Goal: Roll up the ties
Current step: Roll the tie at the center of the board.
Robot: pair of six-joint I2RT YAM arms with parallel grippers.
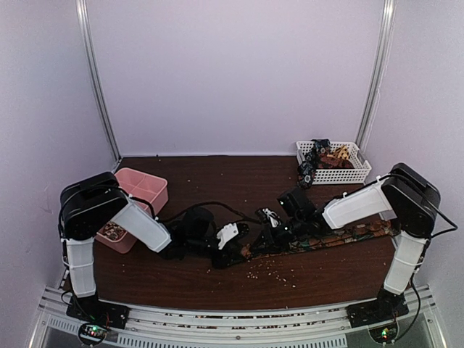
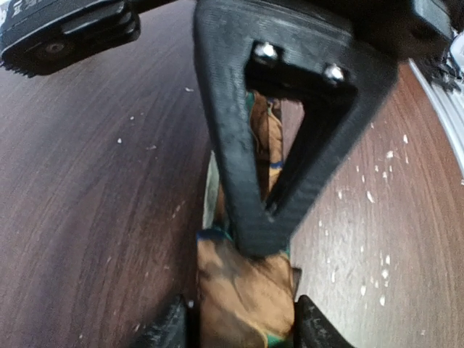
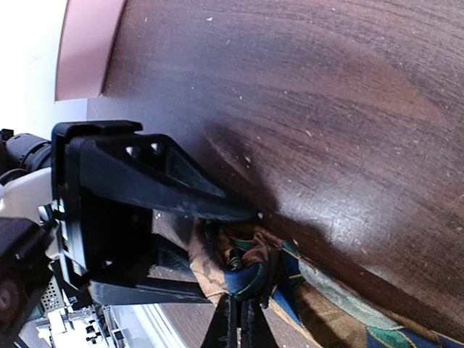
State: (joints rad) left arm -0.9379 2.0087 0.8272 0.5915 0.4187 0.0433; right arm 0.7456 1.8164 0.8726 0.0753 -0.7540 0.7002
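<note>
A brown, orange and blue patterned tie (image 1: 341, 237) lies flat across the table from the middle to the right. Its left end is bunched where both grippers meet. My left gripper (image 1: 230, 241) has its fingers on both sides of the tie's folded end (image 2: 246, 290), and the fabric fills the gap. My right gripper (image 1: 273, 221) is shut, pinching the bunched fabric (image 3: 254, 264) at its tips. One right finger (image 2: 246, 152) crosses over the tie in the left wrist view. More ties (image 1: 322, 156) lie in a white basket (image 1: 348, 174).
A pink box (image 1: 141, 190) stands at the left beside the left arm. The white basket is at the back right corner. Pale crumbs (image 1: 272, 270) are scattered on the dark wooden table in front of the grippers. A black cable (image 1: 210, 206) runs behind the left gripper.
</note>
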